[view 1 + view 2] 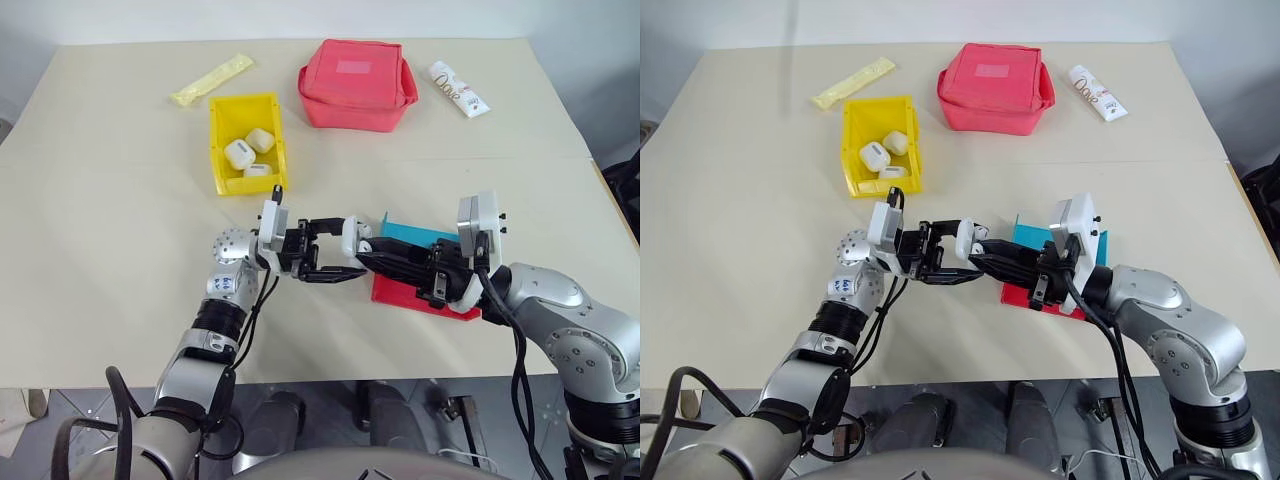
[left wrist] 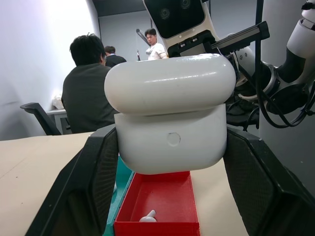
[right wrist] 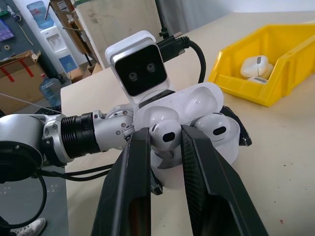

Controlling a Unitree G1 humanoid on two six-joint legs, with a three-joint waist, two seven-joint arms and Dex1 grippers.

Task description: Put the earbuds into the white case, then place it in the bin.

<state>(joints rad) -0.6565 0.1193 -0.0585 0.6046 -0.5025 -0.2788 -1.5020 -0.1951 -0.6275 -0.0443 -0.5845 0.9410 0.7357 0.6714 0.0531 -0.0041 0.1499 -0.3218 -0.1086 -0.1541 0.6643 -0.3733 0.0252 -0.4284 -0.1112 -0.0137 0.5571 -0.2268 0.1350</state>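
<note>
On the pale table [image 1: 100,250], far to my left, lies a yellow sachet [image 1: 212,80]. Next to it stands the yellow bin [image 1: 215,135], holding three white cases. In front of the bin, my left gripper [image 1: 335,255] is clamped tight on the white case [image 2: 170,115], its lid flipped open, held above the table and pointing toward my right arm. My right gripper [image 3: 165,142] meets it from the other side, its two black fingers [image 3: 135,167] pinching one earbud [image 3: 165,132] right over the open case; a second earbud [image 3: 214,125] already sits in its socket. Beneath my right gripper rests a red-and-blue tray [image 1: 405,295] with a small white piece in its red half. Farther back are a red zip pouch [image 1: 357,85] and, rightmost, a white printed tube [image 1: 459,88].
</note>
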